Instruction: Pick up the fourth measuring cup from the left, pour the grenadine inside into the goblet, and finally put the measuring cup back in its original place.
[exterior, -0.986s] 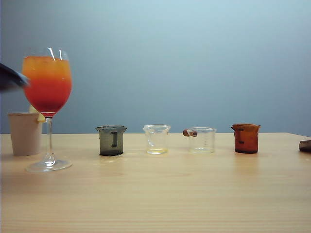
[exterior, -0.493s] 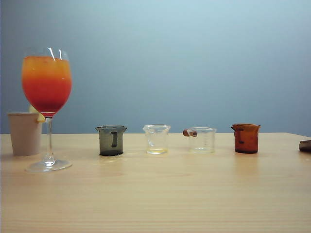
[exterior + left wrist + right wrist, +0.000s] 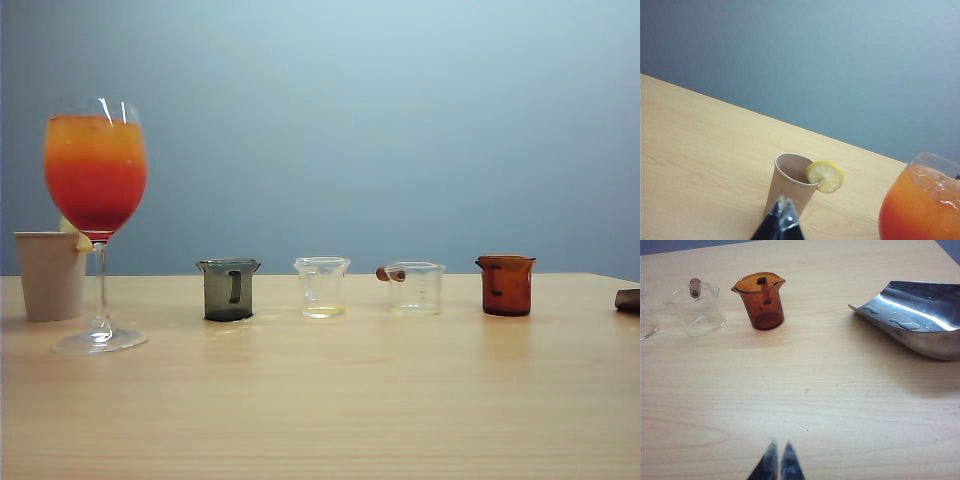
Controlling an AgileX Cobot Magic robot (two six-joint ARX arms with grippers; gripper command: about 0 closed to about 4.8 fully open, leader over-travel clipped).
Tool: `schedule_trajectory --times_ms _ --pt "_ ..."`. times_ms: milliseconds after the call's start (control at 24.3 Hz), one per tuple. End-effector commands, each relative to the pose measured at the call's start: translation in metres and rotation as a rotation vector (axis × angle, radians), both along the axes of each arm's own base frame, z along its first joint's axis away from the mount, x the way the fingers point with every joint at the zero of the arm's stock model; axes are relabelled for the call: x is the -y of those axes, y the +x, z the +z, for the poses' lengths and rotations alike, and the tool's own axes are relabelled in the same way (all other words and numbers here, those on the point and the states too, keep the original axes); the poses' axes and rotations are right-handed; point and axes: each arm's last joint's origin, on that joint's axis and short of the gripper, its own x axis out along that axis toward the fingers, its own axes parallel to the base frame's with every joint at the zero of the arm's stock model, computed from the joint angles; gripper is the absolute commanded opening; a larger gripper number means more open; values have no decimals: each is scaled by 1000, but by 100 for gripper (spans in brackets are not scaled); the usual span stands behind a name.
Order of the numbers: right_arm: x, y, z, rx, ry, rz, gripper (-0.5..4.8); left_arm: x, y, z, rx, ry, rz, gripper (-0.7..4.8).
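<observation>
- The small amber-brown see-through measuring cup stands upright on the light wooden table, last on the right in the row of four cups.
- It looks empty in the right wrist view.
- The tall clear stemmed goblet stands far to the left, full of an orange drink with deep red grenadine low in the bowl.
- A beige paper cup with a yellow lemon slice on its rim stands just beside the goblet.
- The left gripper is pinched closed, holding nothing, near the paper cup.
- The right gripper is also closed and holds nothing, above the bare table well apart from the amber cup.
- A shiny curved metal scoop lies beside that cup.
</observation>
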Motion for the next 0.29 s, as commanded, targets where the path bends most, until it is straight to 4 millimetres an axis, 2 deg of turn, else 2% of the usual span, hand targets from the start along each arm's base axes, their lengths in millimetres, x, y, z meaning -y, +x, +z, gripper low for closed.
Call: schedule_trajectory --times_ms 41,288 --pt "0 0 0 5 2 0 22 0 0 1 9 2 1 -3" --pt "0 0 0 6 2 -1 22 3 0 1 2 1 -30 -3"
